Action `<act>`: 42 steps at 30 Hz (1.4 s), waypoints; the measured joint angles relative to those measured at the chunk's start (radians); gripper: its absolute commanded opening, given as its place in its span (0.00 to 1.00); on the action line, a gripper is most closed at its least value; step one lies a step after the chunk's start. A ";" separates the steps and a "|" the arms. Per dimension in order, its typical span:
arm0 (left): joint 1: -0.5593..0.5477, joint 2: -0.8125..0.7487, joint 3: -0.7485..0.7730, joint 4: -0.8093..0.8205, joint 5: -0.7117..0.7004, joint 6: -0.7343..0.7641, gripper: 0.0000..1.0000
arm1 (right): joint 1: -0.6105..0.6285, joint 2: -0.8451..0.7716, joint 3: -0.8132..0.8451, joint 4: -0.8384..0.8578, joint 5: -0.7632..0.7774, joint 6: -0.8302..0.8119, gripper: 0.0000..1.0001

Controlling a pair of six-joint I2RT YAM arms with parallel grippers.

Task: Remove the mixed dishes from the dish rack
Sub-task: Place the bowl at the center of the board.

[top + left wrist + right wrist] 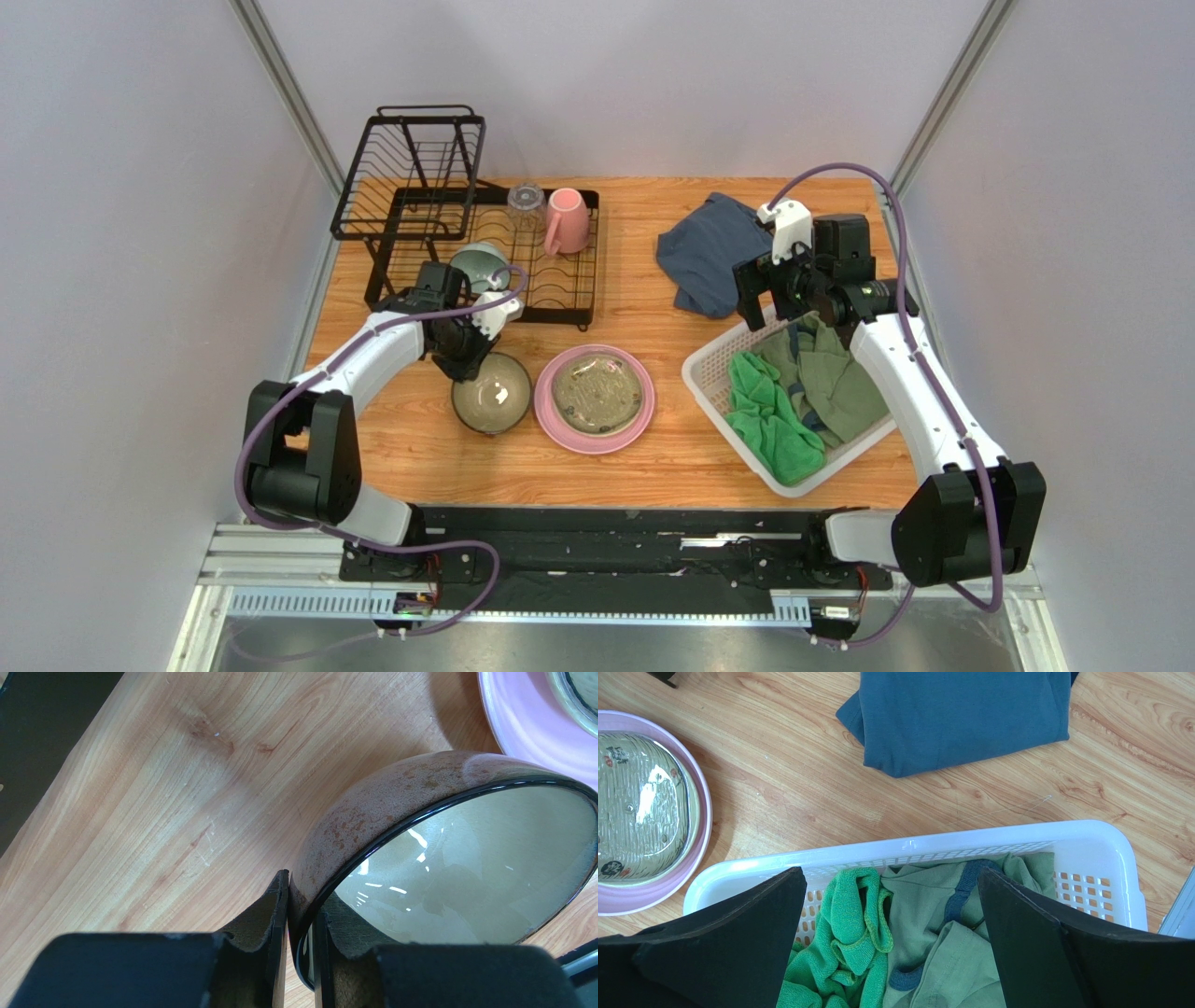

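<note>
The black wire dish rack (pixel 421 210) stands at the back left and holds a clear glass tumbler (pixel 526 207), a pink mug (pixel 565 220) and a pale teal bowl (pixel 481 263). My left gripper (pixel 470 361) is shut on the rim of the tan-olive bowl (pixel 493 394), which is low over the table in front of the rack. In the left wrist view one finger is outside the bowl (pixel 449 861) and one inside, with the gripper (pixel 300 903) clamped on its wall. The cream plate (pixel 596 389) lies on the pink plate (pixel 640 420) beside the bowl. My right gripper (pixel 769 301) is open and empty.
A white lattice basket (pixel 709 375) with green clothes (pixel 843 952) sits at the right, under the right gripper (pixel 892 903). A folded blue cloth (pixel 709 252) lies behind it and shows in the right wrist view (pixel 962 714). The pink plate's rim (pixel 526 721) is close to the bowl.
</note>
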 measured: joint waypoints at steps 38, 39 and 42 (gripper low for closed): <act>0.002 -0.074 -0.051 -0.015 -0.042 0.004 0.44 | 0.002 0.013 0.000 0.000 0.000 -0.003 0.99; 0.002 -0.080 -0.052 -0.018 -0.042 0.004 0.45 | 0.002 0.013 0.000 0.000 0.000 -0.003 0.99; 0.002 -0.099 -0.052 -0.023 -0.042 0.004 0.51 | 0.002 0.013 0.000 0.000 0.000 -0.003 0.99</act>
